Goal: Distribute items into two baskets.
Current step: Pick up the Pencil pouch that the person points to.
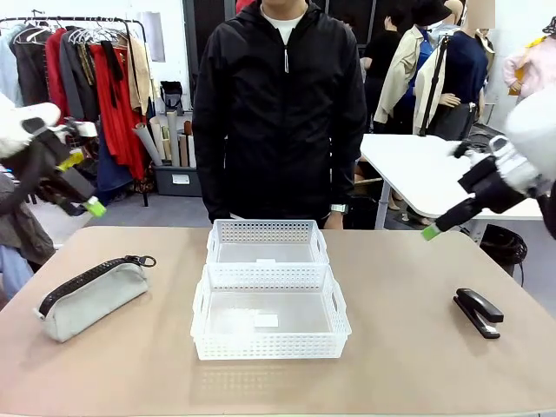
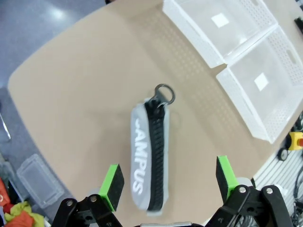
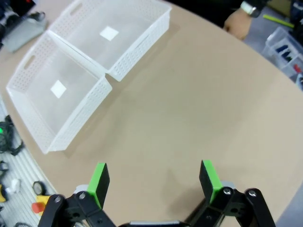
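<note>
Pouch (image 3: pixel 23 37) cropped at left edge, one basket (image 2: pixel 191 35) cut at top

The near basket (image 1: pixel 269 346) is white and rectangular, with perforated walls, side handles and a clear bottom bearing a small white label. It stands upright. The matching far basket (image 1: pixel 268 231) stands directly behind it, long sides touching. Well apart to the near basket's left lies the pouch (image 1: pixel 95 295). It is grey fabric with white lettering and lies at an angle with its black zipper uppermost, the ring pull at the farther end. Well apart to the right lies the small black stapler (image 1: pixel 478 311), closed, at an angle.
</note>
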`<state>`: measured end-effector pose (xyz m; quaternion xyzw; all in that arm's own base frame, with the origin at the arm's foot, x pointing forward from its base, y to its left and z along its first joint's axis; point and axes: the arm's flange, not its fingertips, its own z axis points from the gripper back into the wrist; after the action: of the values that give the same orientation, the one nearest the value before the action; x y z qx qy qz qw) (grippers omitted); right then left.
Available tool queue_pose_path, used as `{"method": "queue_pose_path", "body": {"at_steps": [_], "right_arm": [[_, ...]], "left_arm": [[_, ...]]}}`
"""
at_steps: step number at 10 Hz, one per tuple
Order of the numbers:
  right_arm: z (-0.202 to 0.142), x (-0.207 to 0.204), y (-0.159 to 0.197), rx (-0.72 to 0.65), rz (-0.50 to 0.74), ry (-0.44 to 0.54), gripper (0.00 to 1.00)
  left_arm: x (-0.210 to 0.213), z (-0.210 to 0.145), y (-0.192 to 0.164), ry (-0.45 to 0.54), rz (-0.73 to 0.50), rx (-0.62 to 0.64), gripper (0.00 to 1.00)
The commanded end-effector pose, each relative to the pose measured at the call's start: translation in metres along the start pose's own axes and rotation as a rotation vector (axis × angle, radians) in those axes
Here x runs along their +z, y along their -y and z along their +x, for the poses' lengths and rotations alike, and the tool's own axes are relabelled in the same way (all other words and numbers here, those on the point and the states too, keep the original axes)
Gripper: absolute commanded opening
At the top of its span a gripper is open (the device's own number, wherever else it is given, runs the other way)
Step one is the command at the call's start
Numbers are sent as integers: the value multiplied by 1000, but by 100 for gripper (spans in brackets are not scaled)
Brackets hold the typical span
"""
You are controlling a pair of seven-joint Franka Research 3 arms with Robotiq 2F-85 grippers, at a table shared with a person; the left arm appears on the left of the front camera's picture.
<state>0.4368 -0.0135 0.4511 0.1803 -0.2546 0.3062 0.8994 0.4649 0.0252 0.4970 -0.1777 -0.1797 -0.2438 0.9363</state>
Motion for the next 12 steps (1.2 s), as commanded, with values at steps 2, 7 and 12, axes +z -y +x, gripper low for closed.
{"method": "queue_pose_path", "body": {"at_steps": [2, 7, 12], "right_arm": [[-31, 31, 26, -43, 81, 92, 100], [-76, 99, 16, -80, 72, 238, 100], [-89, 124, 6, -94, 55, 281, 100]], "left_arm": [[53, -33, -35, 73, -76, 48, 100], [91, -68, -49, 196, -123, 70, 100], [84, -82, -54, 224, -159, 49, 100]]}}
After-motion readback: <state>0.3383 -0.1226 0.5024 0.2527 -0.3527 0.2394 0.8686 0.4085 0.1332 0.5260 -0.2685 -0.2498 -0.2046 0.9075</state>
